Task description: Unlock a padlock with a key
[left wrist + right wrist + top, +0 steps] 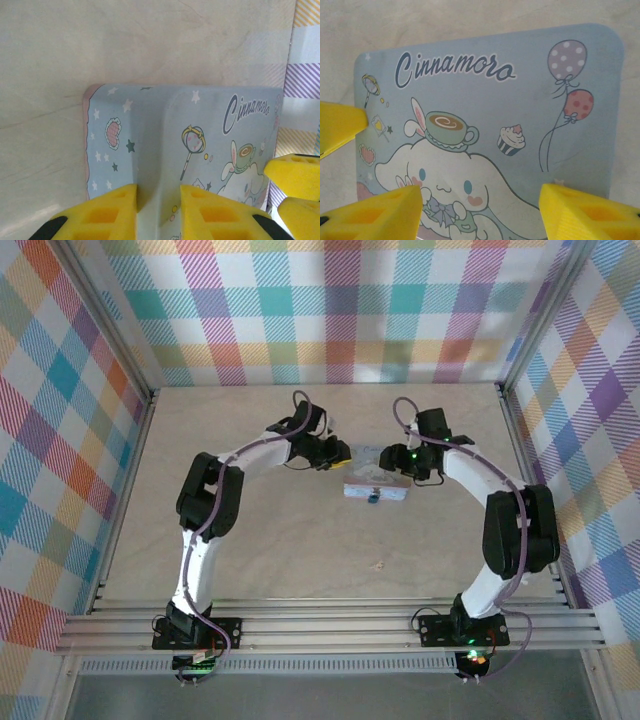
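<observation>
Pale blue cartoon box (530, 45), tiny dark padlock (372, 498) at its near edge; unlocking seems unstarted. Right jaws released, left jaws' grasp unclear.

Bright, even overhead light; faint soft shadows under arms (205, 500) on table (300, 550). Wrist views: yellow fingers (107, 215) blurred at 6 o'clock, box (215, 150) print sharp.

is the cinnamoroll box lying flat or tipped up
Flat: the pale blue box lies on the table, cartoon lid facing up.
</observation>
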Robot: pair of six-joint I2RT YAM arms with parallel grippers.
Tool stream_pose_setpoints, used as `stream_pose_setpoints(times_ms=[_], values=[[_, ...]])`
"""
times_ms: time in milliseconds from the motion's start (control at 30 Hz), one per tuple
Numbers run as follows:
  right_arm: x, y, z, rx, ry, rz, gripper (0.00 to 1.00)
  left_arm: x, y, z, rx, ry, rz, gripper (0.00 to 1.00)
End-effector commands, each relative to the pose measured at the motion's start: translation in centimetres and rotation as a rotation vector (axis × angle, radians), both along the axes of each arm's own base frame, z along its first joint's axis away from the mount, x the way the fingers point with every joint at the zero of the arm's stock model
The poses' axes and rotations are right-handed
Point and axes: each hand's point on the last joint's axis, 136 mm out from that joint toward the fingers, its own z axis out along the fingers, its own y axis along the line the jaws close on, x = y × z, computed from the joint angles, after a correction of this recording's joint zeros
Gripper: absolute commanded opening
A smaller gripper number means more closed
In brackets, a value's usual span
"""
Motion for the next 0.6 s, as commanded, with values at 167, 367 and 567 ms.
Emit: stream_pose_setpoints(times_ms=[167,367,567], values=[[-1.6,-1.9,0.0,-0.043,0.080,-0.054,0.64,-0.4,-2.2,-1.3,0.029,0.017,-0.007,0.24],[-2.1,-2.0,2.6,-0.027,0.035,-0.076,0.63,-0.2,-2.2,1.0,0.053,-0.059,-0.077,0.34],[-3.4,-3.0,6.0,-0.043,-0.036,-0.104,0.63,0.3,-1.6,4.3,0.066,-0.144,-0.100,0.40]])
